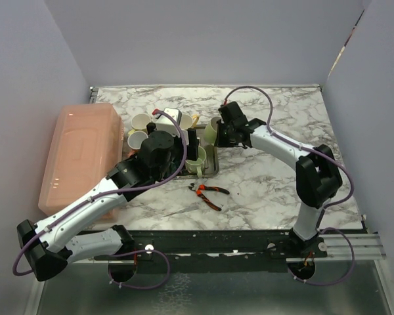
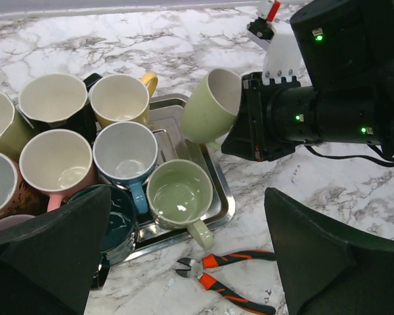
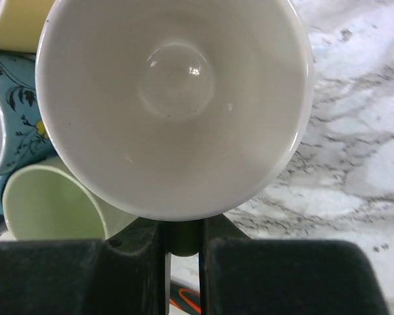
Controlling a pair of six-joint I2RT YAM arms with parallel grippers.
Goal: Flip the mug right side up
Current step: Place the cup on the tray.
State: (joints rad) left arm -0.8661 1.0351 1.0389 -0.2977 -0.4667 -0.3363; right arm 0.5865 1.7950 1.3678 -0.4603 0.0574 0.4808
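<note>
A pale green mug (image 2: 213, 105) with a white inside hangs tilted on its side in the air above the right edge of the metal tray (image 2: 223, 197). Its mouth faces the right wrist camera (image 3: 174, 98), and it also shows in the top view (image 1: 211, 130). My right gripper (image 3: 182, 230) is shut on the mug's handle; it also shows in the top view (image 1: 222, 134) and the left wrist view (image 2: 256, 118). My left gripper (image 2: 190, 262) is open and empty, held above the near end of the tray (image 1: 213, 167).
Several upright mugs fill the tray and the space left of it, among them a green one (image 2: 174, 193) at the near right corner. Orange-handled pliers (image 1: 209, 193) lie in front of the tray. A pink plastic bin (image 1: 79, 154) stands at the left.
</note>
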